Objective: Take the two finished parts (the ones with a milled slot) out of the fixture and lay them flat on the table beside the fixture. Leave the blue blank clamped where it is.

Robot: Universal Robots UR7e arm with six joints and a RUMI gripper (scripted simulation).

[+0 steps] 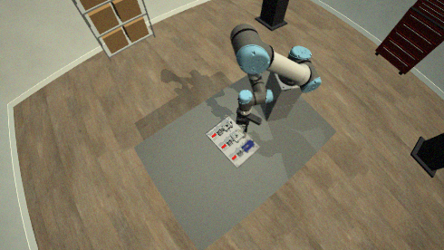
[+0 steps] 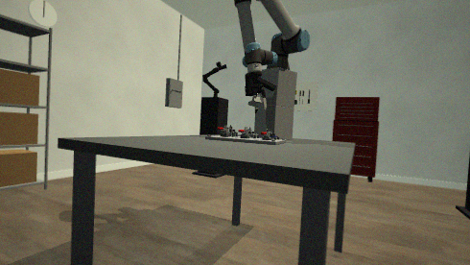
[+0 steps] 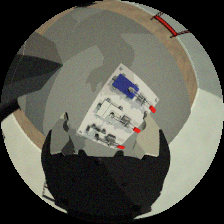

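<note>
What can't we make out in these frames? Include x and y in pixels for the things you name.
- Milled slots: too small and grainy in the top and wrist views to confirm on either pale part.
- Clamp contact on the blue blank [image 1: 247, 143] [image 3: 125, 85]: too coarse in the wrist view.
- Part outlines, exterior view: fixture [image 1: 237, 165] [image 2: 245, 139] [image 3: 86, 129] seen nearly edge-on, clamps crowding together.
- Upper arm, exterior view: cut off by the top edge.
</note>
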